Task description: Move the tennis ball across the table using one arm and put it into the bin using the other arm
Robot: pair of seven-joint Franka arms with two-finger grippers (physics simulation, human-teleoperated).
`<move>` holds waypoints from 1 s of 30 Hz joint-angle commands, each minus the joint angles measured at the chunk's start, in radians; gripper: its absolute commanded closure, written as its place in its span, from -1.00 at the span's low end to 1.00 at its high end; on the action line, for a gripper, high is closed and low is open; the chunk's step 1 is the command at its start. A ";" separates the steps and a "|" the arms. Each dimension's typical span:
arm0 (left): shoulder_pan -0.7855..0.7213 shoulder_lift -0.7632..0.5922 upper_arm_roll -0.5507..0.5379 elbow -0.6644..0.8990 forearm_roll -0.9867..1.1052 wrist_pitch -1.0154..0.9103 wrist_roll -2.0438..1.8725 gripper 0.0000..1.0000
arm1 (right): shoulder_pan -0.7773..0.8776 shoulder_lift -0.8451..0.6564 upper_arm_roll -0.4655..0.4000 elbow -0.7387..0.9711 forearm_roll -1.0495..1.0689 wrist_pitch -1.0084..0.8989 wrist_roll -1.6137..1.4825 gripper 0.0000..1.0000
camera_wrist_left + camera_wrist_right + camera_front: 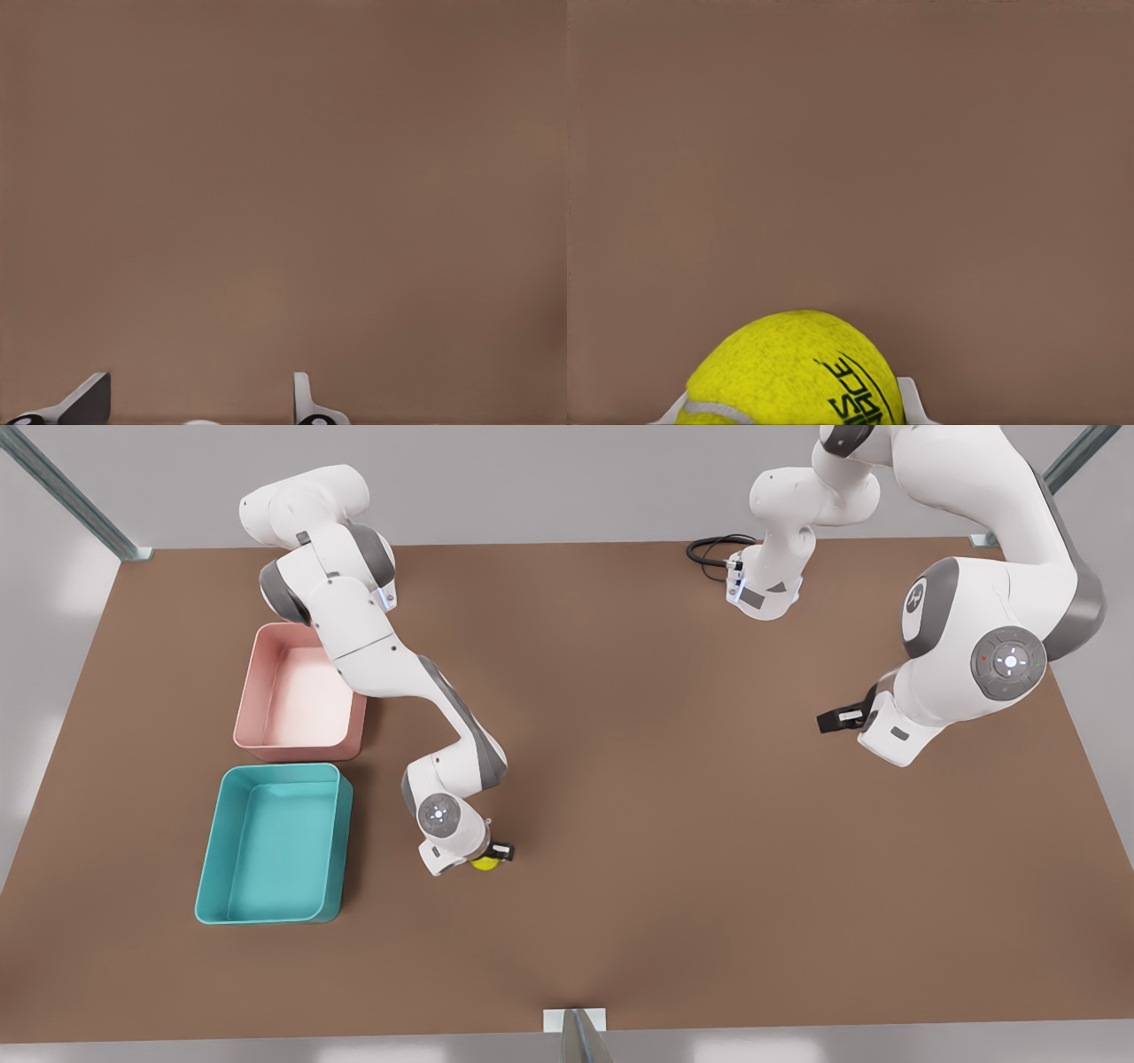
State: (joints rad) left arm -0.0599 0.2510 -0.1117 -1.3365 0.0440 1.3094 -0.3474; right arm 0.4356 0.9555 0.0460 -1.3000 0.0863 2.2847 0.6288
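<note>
The yellow-green tennis ball sits between the fingers of my right gripper, just to the right of the teal bin in the front view. In the right wrist view the tennis ball is flanked by pale fingertips, with the brown table behind it. My right gripper is shut on the ball. Far off at the front view's right, my left gripper hangs over the table. Its wrist view shows the left gripper open, with nothing between its fingers.
A pink bin stands just behind the teal one, partly under the right arm's links. A black cable lies coiled at the far edge by the left arm's base. Metal frame posts stand at the table's corners and front edge.
</note>
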 commanded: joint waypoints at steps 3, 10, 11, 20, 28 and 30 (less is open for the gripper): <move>0.000 -0.001 0.000 0.000 0.002 -0.001 -0.027 -1.00 | -0.006 -0.009 0.002 0.004 -0.002 0.004 0.012 -0.24; 0.000 -0.001 0.000 0.000 0.002 0.001 -0.024 -1.00 | -0.207 -0.259 0.091 -0.005 -0.014 -0.401 -0.308 -0.26; 0.000 -0.001 0.000 0.000 0.002 0.001 -0.024 -1.00 | -0.241 -0.280 0.084 -0.004 -0.026 -0.468 -0.371 -0.26; 0.006 0.005 0.000 0.000 0.002 0.001 -0.022 -1.00 | -0.482 -0.245 -0.001 -0.002 -0.261 -0.541 -0.647 -0.27; 0.008 0.005 0.000 0.000 0.002 0.001 -0.022 -1.00 | -0.473 -0.245 0.014 0.033 -0.212 -0.550 -0.630 -1.00; 0.008 0.005 0.000 0.000 0.002 0.001 -0.022 -1.00 | -0.468 -0.320 0.012 0.114 -0.102 -0.749 -0.546 -1.00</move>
State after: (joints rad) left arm -0.0522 0.2573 -0.1117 -1.3365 0.0452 1.3104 -0.3665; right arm -0.0342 0.6534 0.0576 -1.2100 -0.0880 1.7033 0.2038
